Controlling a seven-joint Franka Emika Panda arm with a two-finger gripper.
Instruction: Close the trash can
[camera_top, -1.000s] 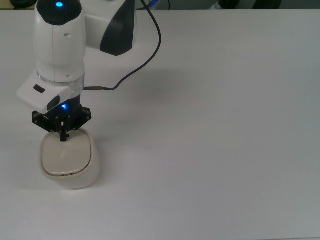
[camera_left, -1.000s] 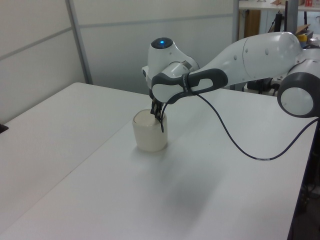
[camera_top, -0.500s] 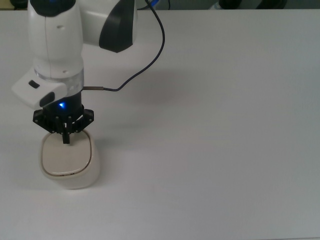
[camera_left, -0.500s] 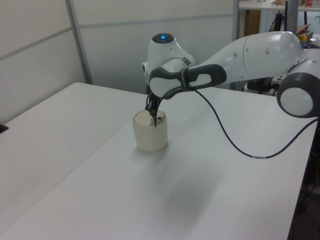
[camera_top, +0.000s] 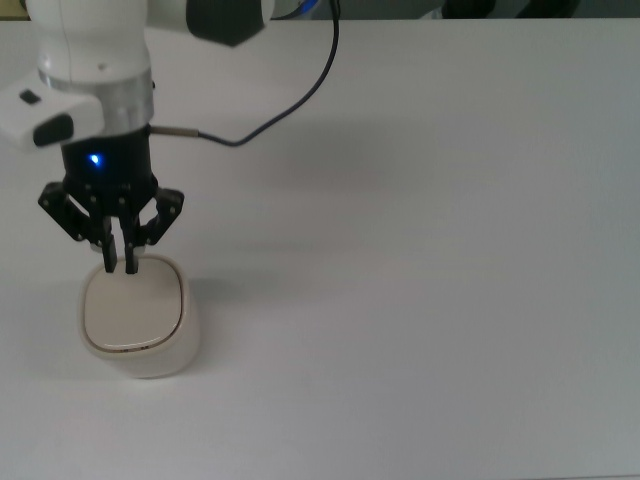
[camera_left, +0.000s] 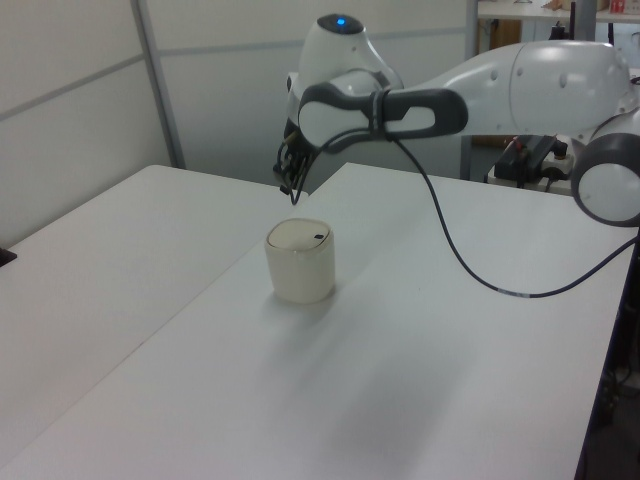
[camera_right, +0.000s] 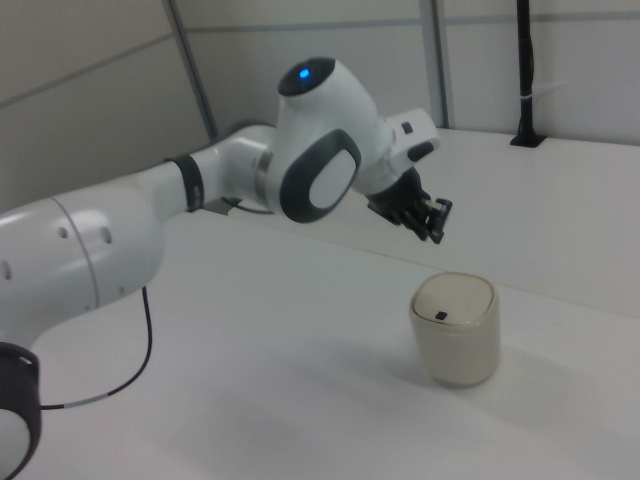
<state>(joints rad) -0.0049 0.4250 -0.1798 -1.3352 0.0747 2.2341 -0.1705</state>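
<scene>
you've got the trash can (camera_top: 133, 318), smooth cream plastic, rounded-square, flat lid down; above it the black gripper (camera_top: 119, 262) hangs clear, fingers nearly pressed together.

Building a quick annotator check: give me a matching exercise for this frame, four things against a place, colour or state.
Things:
1. trash can
2. pincer
3. cable
4. latch

Descriptions:
A. dark, hanging in a loop from the arm
B. small dark mark on the flat lid
C. cream-white, lid down, standing on the table
D. up in the air above the can, touching nothing

Pairs: 1-C, 2-D, 3-A, 4-B
</scene>
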